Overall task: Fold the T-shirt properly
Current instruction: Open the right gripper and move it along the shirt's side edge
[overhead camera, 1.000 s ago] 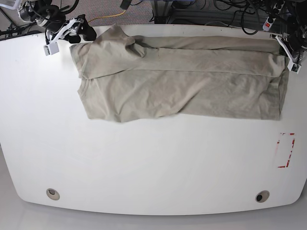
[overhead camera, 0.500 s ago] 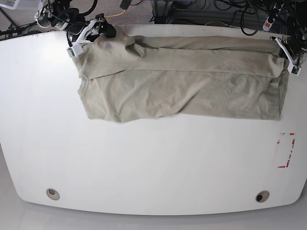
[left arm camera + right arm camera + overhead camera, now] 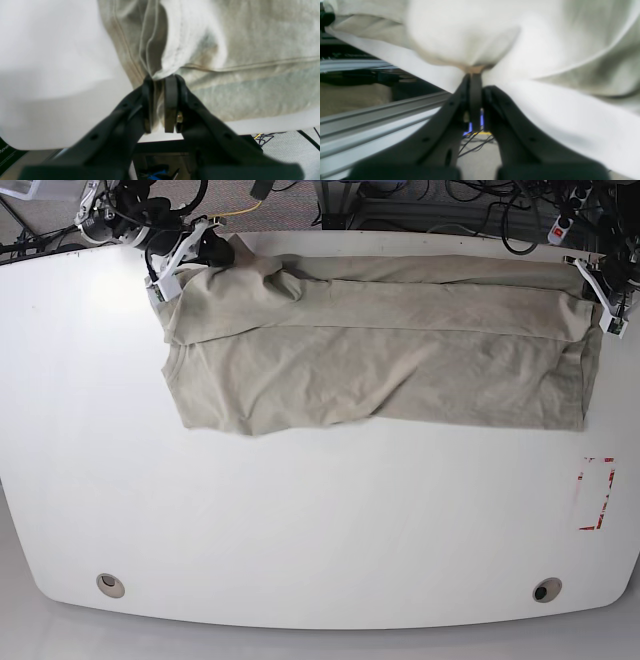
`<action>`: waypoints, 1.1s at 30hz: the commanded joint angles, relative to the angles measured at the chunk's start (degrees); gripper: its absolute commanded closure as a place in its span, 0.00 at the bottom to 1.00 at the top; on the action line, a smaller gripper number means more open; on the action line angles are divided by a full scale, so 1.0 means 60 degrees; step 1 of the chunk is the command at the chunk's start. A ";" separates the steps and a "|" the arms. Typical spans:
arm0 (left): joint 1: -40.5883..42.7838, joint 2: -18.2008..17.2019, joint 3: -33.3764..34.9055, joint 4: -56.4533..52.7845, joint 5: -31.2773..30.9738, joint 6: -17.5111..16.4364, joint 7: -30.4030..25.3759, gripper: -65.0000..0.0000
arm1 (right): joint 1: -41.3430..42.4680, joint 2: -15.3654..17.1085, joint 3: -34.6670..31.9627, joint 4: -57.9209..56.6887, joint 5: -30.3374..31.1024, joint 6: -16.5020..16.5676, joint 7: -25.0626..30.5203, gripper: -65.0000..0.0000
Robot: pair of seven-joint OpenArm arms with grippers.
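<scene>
Across the far half of the white table [image 3: 300, 520], the T-shirt [image 3: 380, 350] is lying flat w/ its far long edge doubled over toward the middle, beige, wrinkled, no print. No containers showing anywhere, so nothing is sitting inside anything.

Left gripper [image 3: 160, 82] is pinching the shirt's stitched hem at the corner on base view's right edge [image 3: 600, 300]; jaws are standing narrow w/ a bunch of cloth caught btwn them. Right gripper [image 3: 475, 75] is clamping the fabric at the opposite far corner, base view's left [image 3: 185, 260]; jaws are pressed tight together on a small tuck of cloth, which is puckering up just above the tips.

Both corners are sitting near the table's far edge. Other things around: red tape marks [image 3: 597, 493] are lying near the table's right side, well apart from the shirt. Two round grommet holes, one [image 3: 110, 585] near-left and one [image 3: 546, 590] near-right, are sitting by the near edge. Cables [image 3: 480, 200] are tangling behind the table. An aluminium rail [image 3: 370, 125] is running below the table edge in right wrist view. Nothing is lying on the shirt or blocking it.
</scene>
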 commanded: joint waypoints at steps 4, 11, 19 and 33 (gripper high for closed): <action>-0.0005 -0.0195 -0.0069 0.0155 -0.0045 0.0023 -0.0102 0.92 | -0.0249 0.0485 0.0063 0.0950 0.1595 0.0053 0.0127 1.00; -0.0005 -0.0210 -0.0069 0.0096 -0.0045 0.0023 -0.0102 0.92 | 0.0601 0.1101 0.0048 0.0936 0.1829 0.0053 0.0156 1.00; -0.0005 -0.0268 -0.0069 0.0125 -0.0045 0.0023 -0.0102 0.92 | 0.1920 0.1936 -0.0010 -0.0354 0.1829 0.0053 0.0127 1.00; -0.0005 -0.0254 -0.0083 0.0140 -0.0045 0.0023 -0.0102 0.92 | 0.2843 0.2859 0.0019 -0.2390 0.1829 0.0053 0.0127 0.83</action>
